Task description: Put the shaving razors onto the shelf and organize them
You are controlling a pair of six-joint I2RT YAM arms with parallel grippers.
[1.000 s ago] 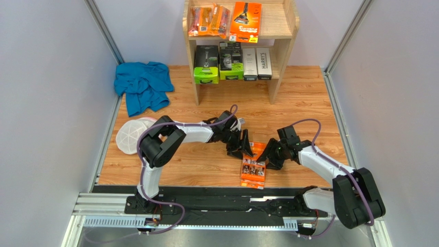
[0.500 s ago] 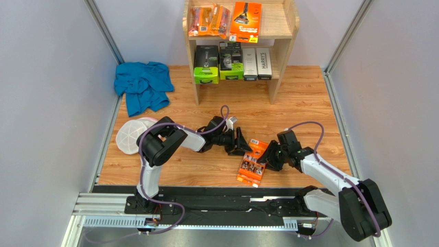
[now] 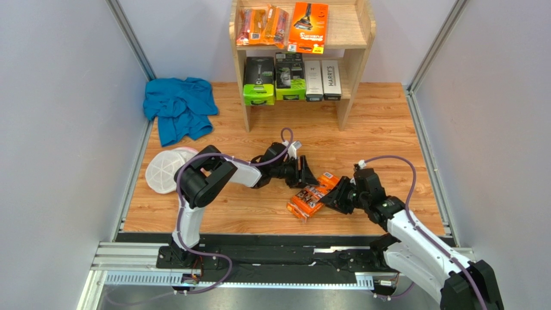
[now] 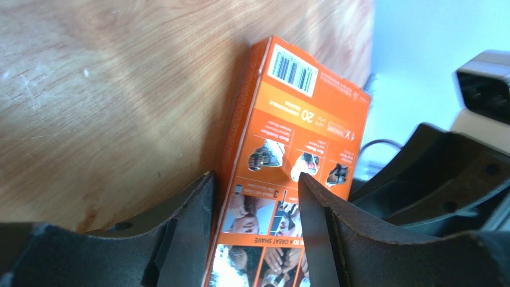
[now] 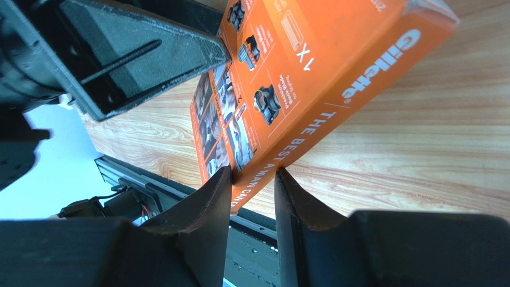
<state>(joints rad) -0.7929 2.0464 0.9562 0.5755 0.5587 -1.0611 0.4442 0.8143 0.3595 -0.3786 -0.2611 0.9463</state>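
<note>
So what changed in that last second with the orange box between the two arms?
The orange Gillette box swung from lengthwise to diagonal and tipped up off the table. The right end effector closed onto its thin edge. The left end effector stayed at the other end, and its grip is unclear. The shelf, its packs, the blue cloth and the white mesh discs stayed put.

The flat orange box (image 4: 287,137) is cut off at 6 o'clock in the left wrist view and at 12 o'clock in the right wrist view. Fine print on the packs (image 3: 291,77) on the shelf (image 3: 346,29) cannot be read.
</note>
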